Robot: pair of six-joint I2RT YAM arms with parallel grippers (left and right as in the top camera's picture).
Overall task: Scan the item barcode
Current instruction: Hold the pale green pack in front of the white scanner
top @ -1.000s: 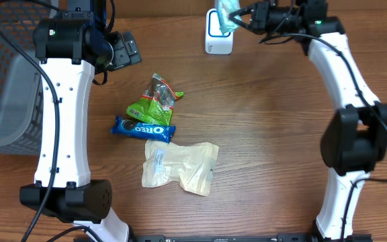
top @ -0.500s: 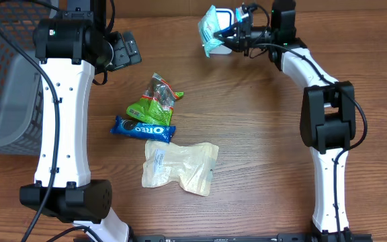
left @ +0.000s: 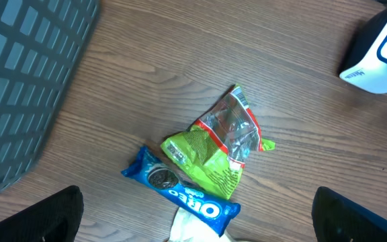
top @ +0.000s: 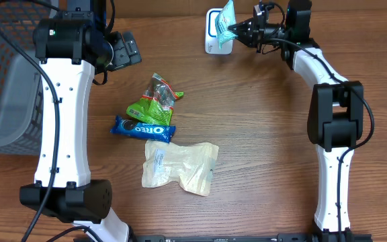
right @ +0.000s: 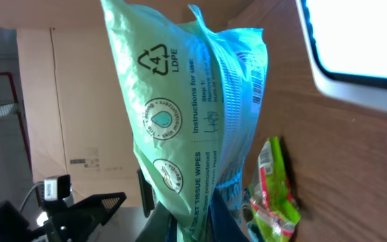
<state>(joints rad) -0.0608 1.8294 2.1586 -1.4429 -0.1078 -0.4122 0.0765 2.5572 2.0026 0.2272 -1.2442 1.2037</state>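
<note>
Because the right tool [top: 248,31] is pinched shut on one end of the wipes packet [top: 226,19], the coming move turns on how that packet faces the scanner [top: 213,42]. The packet is held off the tabletop [top: 267,134], on edge, its long axis running away from the tool. From overhead it sits directly over the scanner's right side. In the right wrist view the barcode [right: 259,87] lies along the packet's edge on the scanner's side, with the lit window just beyond. A small turn toward the window probably remains. The left tool [top: 125,50], spread wide, hangs well apart to the left, so the right arm is the nearer.
</note>
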